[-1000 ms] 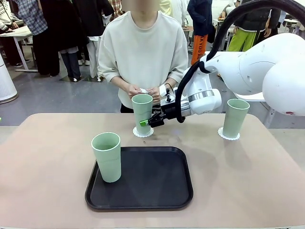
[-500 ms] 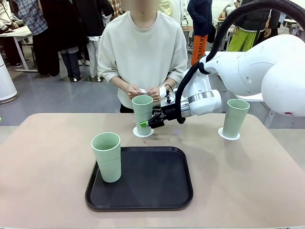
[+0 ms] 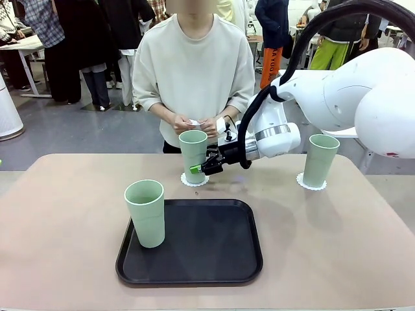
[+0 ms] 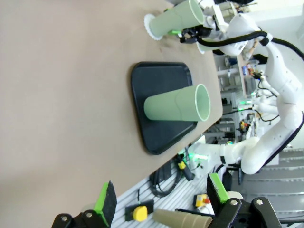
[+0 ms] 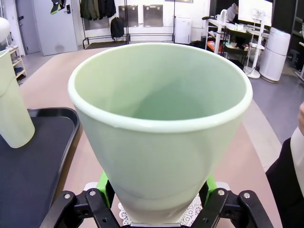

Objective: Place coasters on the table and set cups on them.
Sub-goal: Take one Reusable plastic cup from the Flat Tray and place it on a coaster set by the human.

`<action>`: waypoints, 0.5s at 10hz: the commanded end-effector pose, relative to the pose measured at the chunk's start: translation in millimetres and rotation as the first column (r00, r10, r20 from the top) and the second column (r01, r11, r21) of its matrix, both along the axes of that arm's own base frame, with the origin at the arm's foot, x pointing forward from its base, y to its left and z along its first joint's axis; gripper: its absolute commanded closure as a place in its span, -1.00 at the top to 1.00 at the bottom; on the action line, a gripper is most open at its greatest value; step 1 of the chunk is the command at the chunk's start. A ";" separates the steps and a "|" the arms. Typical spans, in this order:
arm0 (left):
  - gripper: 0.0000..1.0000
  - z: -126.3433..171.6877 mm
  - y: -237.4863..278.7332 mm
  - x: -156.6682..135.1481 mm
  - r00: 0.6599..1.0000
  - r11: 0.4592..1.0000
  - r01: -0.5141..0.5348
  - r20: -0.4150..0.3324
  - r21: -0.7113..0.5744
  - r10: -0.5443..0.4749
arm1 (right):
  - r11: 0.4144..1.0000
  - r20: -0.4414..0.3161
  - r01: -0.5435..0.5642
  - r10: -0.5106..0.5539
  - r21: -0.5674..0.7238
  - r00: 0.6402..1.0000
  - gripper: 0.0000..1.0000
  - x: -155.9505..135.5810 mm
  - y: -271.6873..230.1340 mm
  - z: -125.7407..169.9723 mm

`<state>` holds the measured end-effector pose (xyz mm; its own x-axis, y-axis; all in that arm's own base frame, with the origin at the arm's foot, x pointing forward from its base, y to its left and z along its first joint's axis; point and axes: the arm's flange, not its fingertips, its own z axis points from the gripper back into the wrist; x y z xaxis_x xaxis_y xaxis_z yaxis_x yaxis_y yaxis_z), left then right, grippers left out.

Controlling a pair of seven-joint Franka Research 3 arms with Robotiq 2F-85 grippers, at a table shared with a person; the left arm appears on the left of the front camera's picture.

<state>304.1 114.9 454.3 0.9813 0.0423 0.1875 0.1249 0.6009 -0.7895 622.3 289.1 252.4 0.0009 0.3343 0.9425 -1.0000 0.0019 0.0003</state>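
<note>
Mint-green plastic is clamped between the pads of the right gripper [image 3: 198,167], which is closed low on the middle cup [image 3: 192,152]. Compared with a second ago, this cup is seen a shade lower, brought down over the lacy coaster [image 3: 194,181] near the far edge of the table [image 3: 65,227]. Whether its base is already touching the paper cannot be told, though the scalloped edge is visible just beneath it in the right wrist view. The set-down is judged nearly complete, with release called for next. A second cup [image 3: 321,159] is already stood on its own coaster [image 3: 311,182] at the right. The third cup [image 3: 146,212] is left on the black tray [image 3: 214,259], and something white, perhaps the last coaster, is held in the person's hands [image 3: 194,123]. The left gripper [image 4: 161,197] is held wide open, with nothing between its fingers.
</note>
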 end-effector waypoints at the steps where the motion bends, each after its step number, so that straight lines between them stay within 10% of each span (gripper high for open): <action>1: 1.00 0.8 0.7 -0.5 1.000 1.000 0.003 0.009 -0.016 -0.003 | 1.000 0.001 -0.011 0.011 0.016 1.000 0.66 10.3 4.6 -1.1; 5: 1.00 0.8 0.7 -0.5 1.000 1.000 0.003 0.009 -0.016 -0.003 | 1.000 -0.005 -0.011 0.011 0.028 1.000 0.66 11.6 3.3 -3.2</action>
